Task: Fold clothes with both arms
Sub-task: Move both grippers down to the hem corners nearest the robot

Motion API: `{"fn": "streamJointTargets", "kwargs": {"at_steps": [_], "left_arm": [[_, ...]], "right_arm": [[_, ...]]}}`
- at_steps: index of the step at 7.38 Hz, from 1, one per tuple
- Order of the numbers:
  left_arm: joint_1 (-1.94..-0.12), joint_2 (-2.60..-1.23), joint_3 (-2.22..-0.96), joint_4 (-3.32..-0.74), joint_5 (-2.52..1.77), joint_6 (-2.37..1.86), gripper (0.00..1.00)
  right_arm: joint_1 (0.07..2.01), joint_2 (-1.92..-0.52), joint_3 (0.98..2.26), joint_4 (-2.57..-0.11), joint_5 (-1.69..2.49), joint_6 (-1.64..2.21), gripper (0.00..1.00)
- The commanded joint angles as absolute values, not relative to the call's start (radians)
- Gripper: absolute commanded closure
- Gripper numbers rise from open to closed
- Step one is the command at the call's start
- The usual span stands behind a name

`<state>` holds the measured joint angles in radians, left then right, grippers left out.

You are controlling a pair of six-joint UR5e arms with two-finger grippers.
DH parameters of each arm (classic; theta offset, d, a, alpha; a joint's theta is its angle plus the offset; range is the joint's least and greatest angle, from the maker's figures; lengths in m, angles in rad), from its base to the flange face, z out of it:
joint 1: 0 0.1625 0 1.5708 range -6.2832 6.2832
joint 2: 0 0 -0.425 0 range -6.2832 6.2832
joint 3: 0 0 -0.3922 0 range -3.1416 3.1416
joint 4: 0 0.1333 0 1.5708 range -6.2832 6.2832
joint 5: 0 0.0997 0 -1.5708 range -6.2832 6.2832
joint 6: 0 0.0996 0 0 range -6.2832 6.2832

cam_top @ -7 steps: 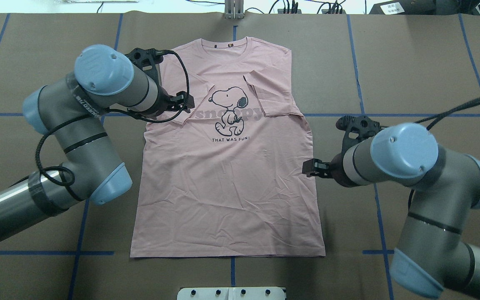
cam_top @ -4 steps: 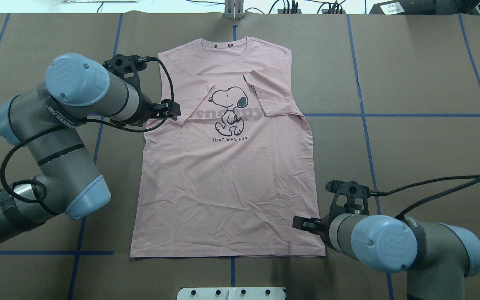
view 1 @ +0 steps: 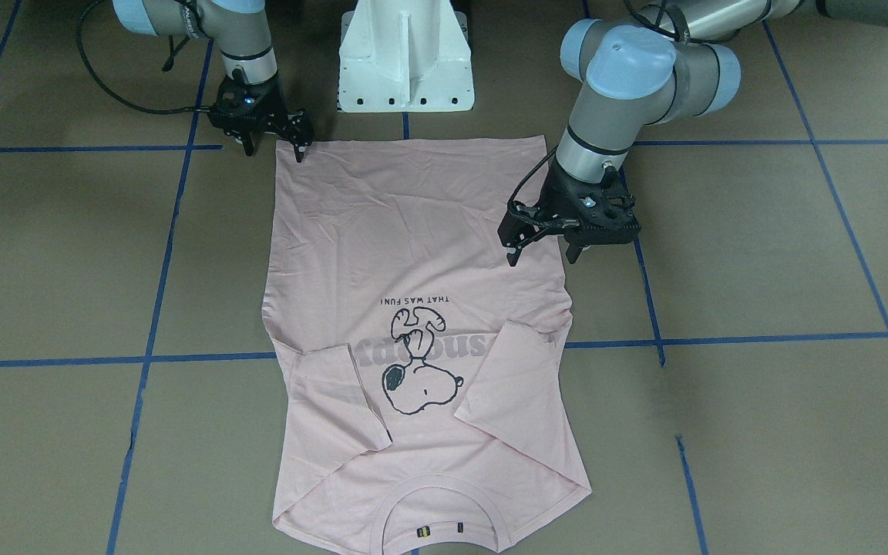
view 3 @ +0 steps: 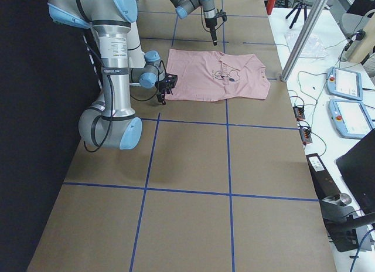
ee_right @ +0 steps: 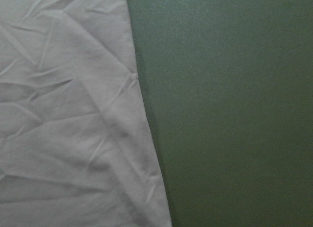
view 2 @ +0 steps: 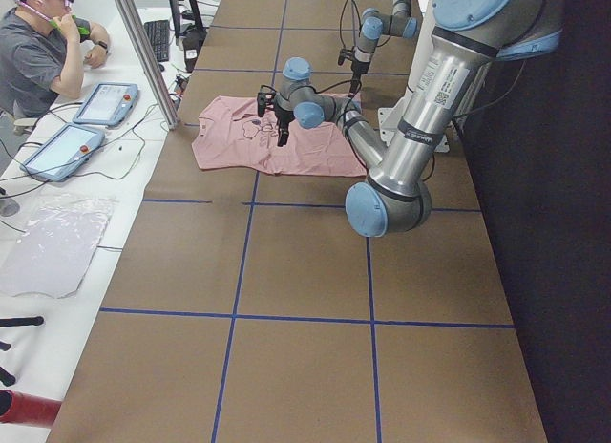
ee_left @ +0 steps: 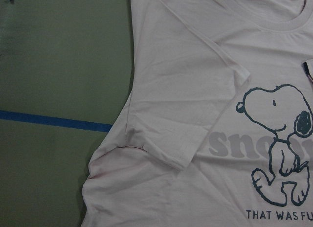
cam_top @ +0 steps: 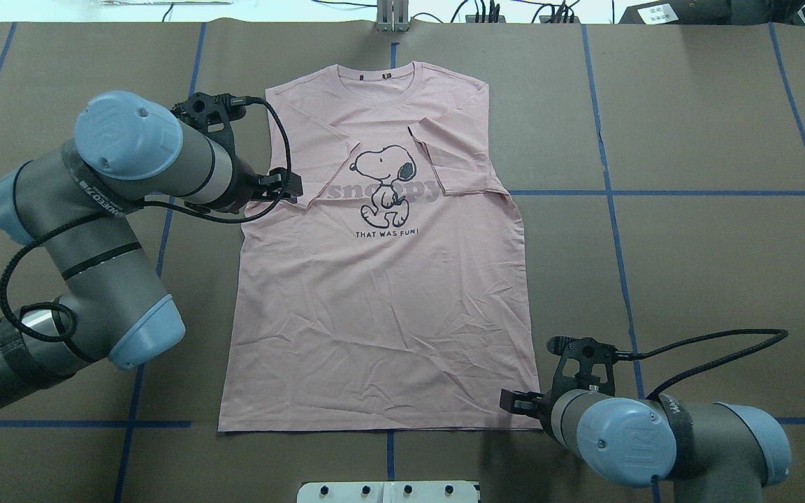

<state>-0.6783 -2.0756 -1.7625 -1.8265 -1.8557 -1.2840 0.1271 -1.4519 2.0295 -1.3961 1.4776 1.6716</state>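
T-shirt (cam_top: 388,314) lies flat, print up, mid-frame in the overhead view, collar toward the top, both sleeves turned in over the chest.

Since a second ago the right end effector (cam_top: 518,401) has dropped from the shirt's mid right edge to the lower right hem corner. The left end effector (cam_top: 284,185) has backed off the folded sleeve to the left side edge near the armpit. Both have fingers spread and hold nothing — the front view shows it plainly.

Judgement: sleeve step looks done, body fold comes next.

The hem runs straight along the bottom; the side edges are slightly wavy. Brown surface (cam_top: 710,279) flanks the shirt left and right — room to swing. The white pedestal (cam_top: 388,491) sits close below the hem.
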Motion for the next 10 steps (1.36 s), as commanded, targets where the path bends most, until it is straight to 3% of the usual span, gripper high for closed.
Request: {"fn": "streamJointTargets", "kwargs": {"at_steps": [1,4,6,7,8,9,10], "left_arm": [[-0.678,-2.080,-1.759,-1.827,-1.859,-1.284,0.00],[-0.678,-2.082,-1.758,-1.829,-1.859,-1.284,0.00],[-0.678,-2.083,-1.758,-1.829,-1.859,-1.284,0.00],[-0.677,-2.083,-1.758,-1.829,-1.859,-1.284,0.00],[-0.676,-2.085,-1.759,-1.830,-1.859,-1.284,0.00],[-0.676,-2.085,-1.759,-1.830,-1.859,-1.284,0.00],[-0.676,-2.085,-1.758,-1.832,-1.859,-1.284,0.00]], "right_arm": [[0.120,-1.453,2.031,-1.394,1.491,1.672,0.00],[0.114,-1.453,2.052,-1.396,1.505,1.672,0.01],[0.104,-1.453,2.051,-1.396,1.506,1.675,0.30],[0.104,-1.453,2.052,-1.396,1.515,1.675,0.52],[0.106,-1.454,2.052,-1.396,1.523,1.674,0.93],[0.104,-1.454,2.052,-1.396,1.523,1.674,1.00],[0.104,-1.454,2.054,-1.396,1.522,1.675,1.00]]}}
